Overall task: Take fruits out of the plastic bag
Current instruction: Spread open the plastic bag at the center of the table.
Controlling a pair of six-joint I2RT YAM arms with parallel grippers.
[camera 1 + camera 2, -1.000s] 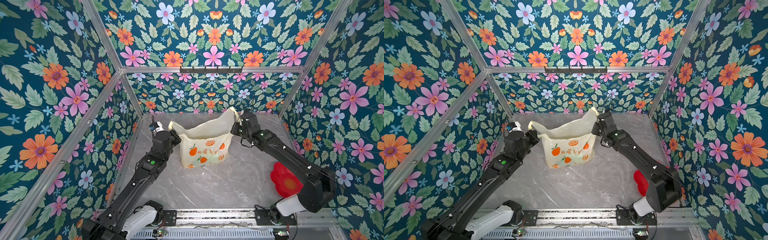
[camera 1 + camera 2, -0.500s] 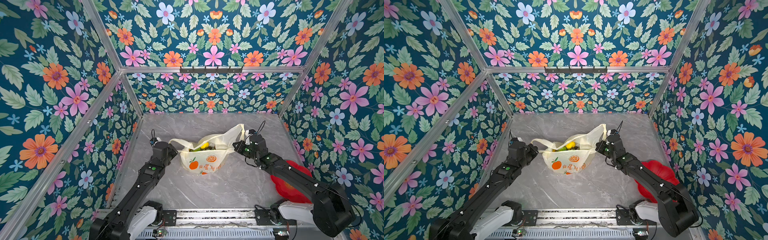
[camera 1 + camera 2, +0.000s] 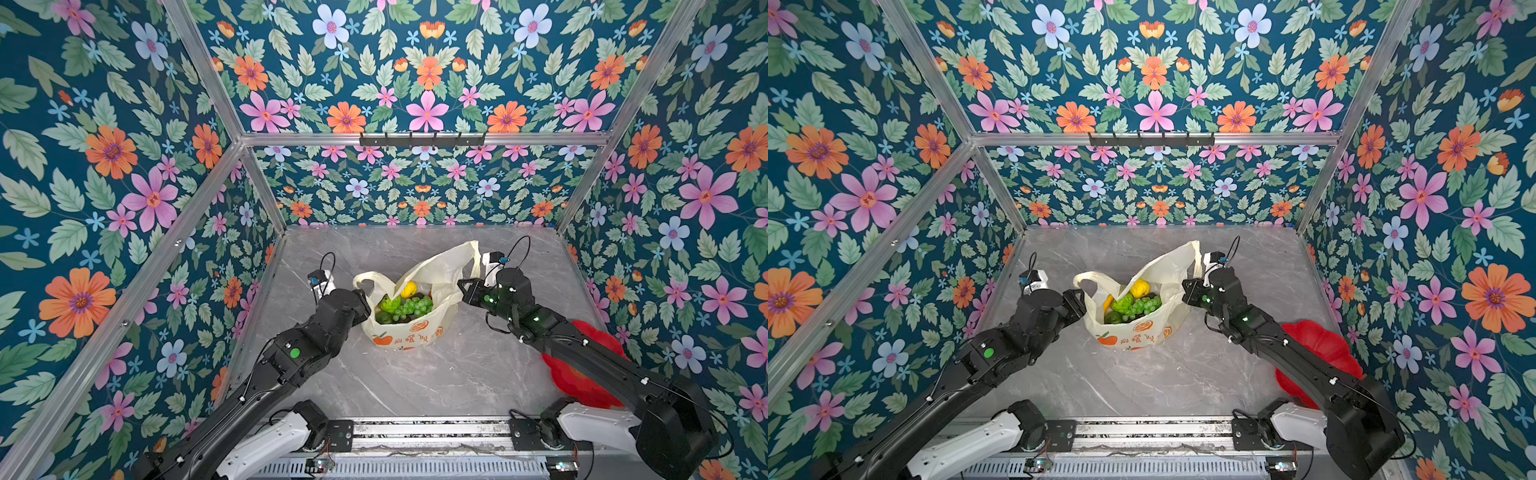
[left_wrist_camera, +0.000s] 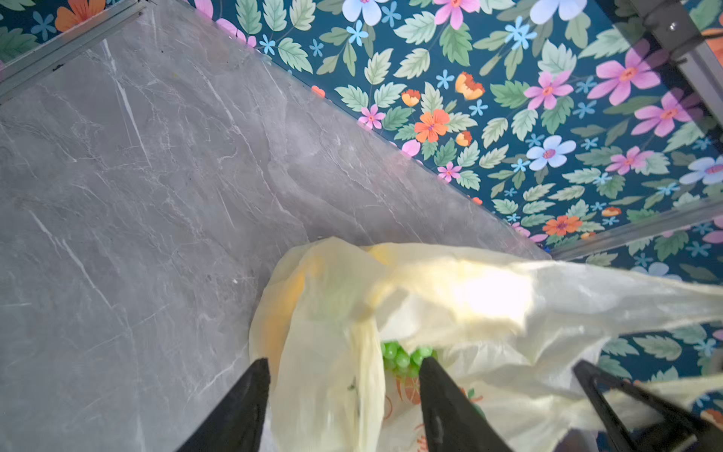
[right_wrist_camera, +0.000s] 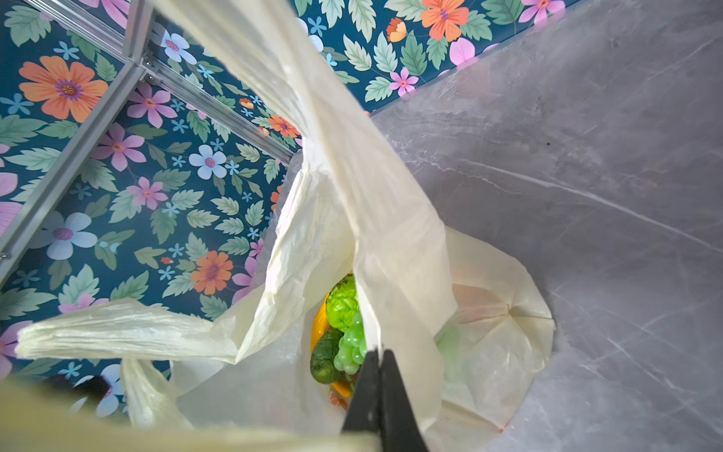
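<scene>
The grey table (image 3: 415, 382) now carries the bag's weight. A second ago I had the bag (image 3: 407, 328) stretched up between both arms. Now it sits slumped at the table's middle with its mouth gaping upward.

The red plate (image 3: 1329, 340) lies at about 4 o'clock from the bag, well apart from it and partly under my right arm.

My left claw (image 4: 344, 364), at the bag's 9 o'clock, has just let go. Its fingers stand apart, and that side's handle strip hangs loose between them, not pinched. My right claw (image 5: 378, 354), at the bag's 3 o'clock, is still pressed together on the bag's other handle. It holds that loop up toward 1 o'clock, so the mouth does not fold shut.

All the fruits I can see are still inside:
- The grapes (image 3: 411, 307) sit in the middle of the opening.
- The lemon (image 3: 409, 289) is at 12 o'clock of them.
- A dark green avocado (image 3: 384, 318) is at 8 o'clock.
- A sliver of banana (image 3: 1108, 303) lies against the 9 o'clock wall.

No fruit is out yet. I judge my freed left claw is the one to reach in, most likely for the grapes on top.
</scene>
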